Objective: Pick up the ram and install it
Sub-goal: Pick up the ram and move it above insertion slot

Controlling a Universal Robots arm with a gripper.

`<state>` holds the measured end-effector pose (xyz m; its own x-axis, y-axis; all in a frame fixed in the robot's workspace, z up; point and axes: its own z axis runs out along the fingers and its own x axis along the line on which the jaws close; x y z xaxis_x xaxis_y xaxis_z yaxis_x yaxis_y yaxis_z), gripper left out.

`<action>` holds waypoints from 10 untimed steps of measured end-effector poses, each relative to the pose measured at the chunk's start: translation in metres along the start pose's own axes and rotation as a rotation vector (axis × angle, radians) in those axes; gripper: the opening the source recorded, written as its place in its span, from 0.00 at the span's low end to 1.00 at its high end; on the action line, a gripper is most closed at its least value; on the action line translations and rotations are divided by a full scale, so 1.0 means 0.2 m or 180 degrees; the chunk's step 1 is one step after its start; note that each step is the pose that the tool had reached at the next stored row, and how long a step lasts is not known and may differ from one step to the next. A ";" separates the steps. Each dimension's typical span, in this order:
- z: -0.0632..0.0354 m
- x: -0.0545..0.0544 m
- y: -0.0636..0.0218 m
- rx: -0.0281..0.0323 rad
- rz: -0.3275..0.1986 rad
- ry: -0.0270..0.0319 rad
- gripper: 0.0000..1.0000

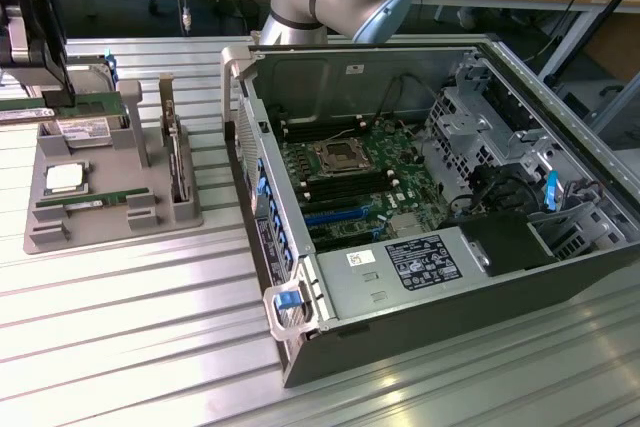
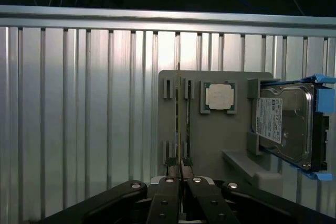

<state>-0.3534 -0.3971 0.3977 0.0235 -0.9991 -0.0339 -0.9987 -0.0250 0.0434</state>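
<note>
Ok so the tool has its fingers pinched almost fully together around the middle of the ram, which is the thin green stick seen edge-on in the wrist view. In the exterior view the ram is at the upper left, right at the frame's left edge. As far as I can tell it's held clear above the grey tray that carries the processor and the hard drive. Looks like another green stick lies in a tray slot.

The held one stands on edge, with its long axis about level and running left-right across that corner. I'd say the pick-up is basically done and the install hasn't started, since the open case fills the middle and right, well apart from the tool. Seating it calls for lining that long axis up with a memory slot beside the socket and pressing down squarely.
</note>
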 end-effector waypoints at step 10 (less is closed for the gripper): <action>-0.053 0.00 0.002 0.0000 0.0000 -0.0002 0.12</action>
<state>-0.3534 -0.3971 0.4083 0.0236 -0.9991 -0.0346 -0.9987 -0.0251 0.0433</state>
